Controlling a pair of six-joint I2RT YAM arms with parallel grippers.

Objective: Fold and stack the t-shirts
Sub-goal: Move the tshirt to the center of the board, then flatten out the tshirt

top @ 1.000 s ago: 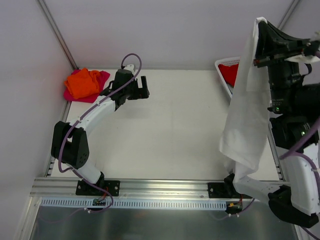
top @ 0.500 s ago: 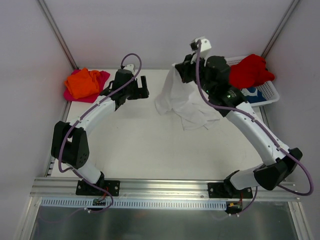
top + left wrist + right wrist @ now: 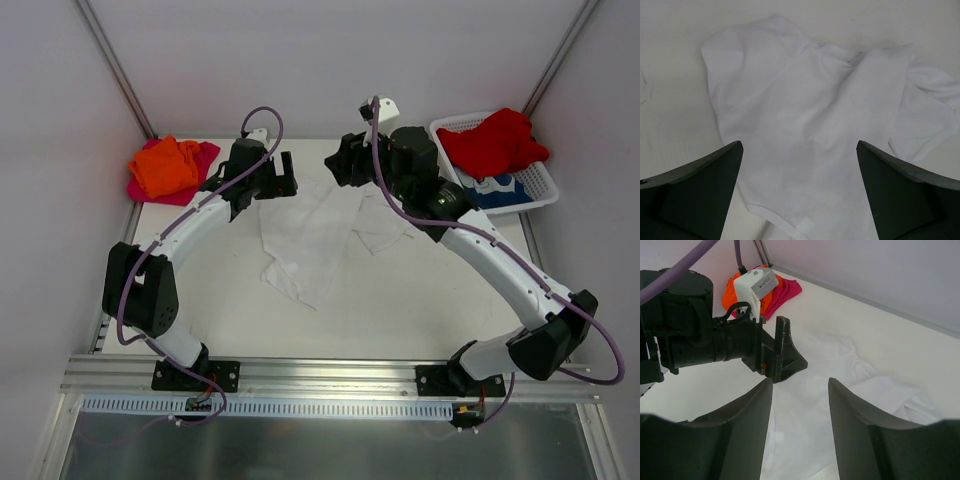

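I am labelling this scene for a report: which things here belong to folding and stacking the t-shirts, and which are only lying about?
For the job: white t-shirt, orange t-shirt, pink t-shirt, red t-shirt, blue-and-white t-shirt.
Only lying about: basket, table.

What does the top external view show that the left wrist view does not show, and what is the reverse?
Only the top external view shows the orange t-shirt lying on the magenta-pink t-shirt in the far left corner, the basket holding the red t-shirt at the far right, and the right gripper. Only the left wrist view shows plainly that the left gripper is open and empty. Both show the white t-shirt crumpled on the table.
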